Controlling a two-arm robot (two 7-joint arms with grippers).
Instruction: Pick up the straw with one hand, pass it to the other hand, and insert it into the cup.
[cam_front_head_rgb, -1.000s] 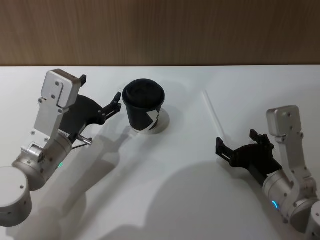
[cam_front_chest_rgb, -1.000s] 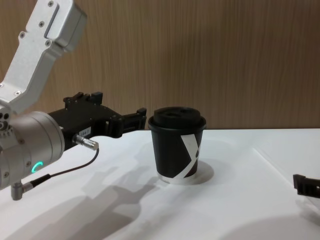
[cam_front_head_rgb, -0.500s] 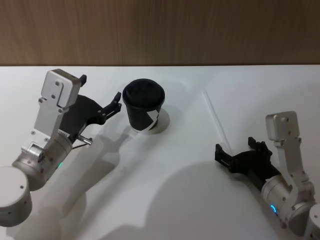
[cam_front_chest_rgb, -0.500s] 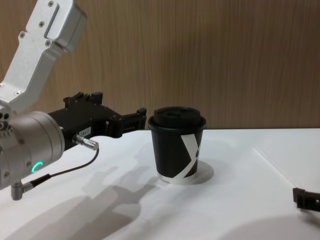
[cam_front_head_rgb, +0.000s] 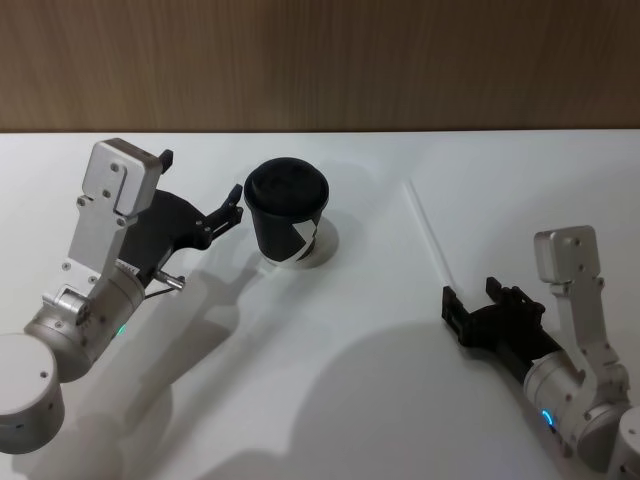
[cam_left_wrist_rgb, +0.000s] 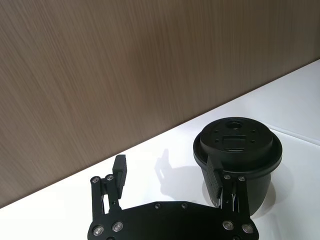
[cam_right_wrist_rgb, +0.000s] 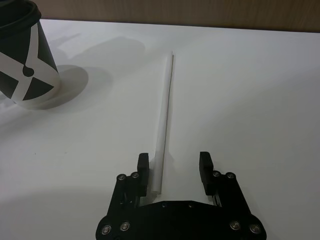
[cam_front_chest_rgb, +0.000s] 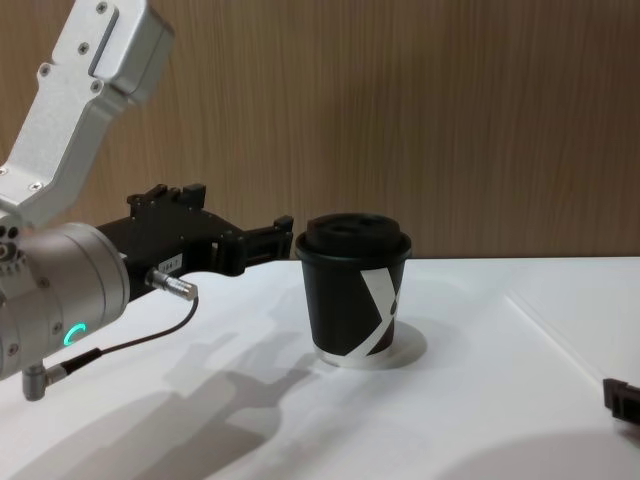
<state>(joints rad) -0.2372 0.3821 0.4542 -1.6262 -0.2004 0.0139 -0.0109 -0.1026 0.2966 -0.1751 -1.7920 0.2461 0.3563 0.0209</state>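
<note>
Straw (cam_right_wrist_rgb: 165, 120) judged light, crushable; pinch gently near end. Right gripper (cam_right_wrist_rgb: 174, 162), lower right, hung spread above that end; left gripper (cam_front_head_rgb: 203, 185) spread by cup (cam_front_head_rgb: 288, 215).

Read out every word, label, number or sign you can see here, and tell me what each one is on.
No readable words or numbers anywhere.
Small black paper cup: a white angular mark on its side, a shape rather than letters.
Black plastic lid: raised moulding, no legible text.
Thin white straw, left gripper, right gripper: no markings.
</note>
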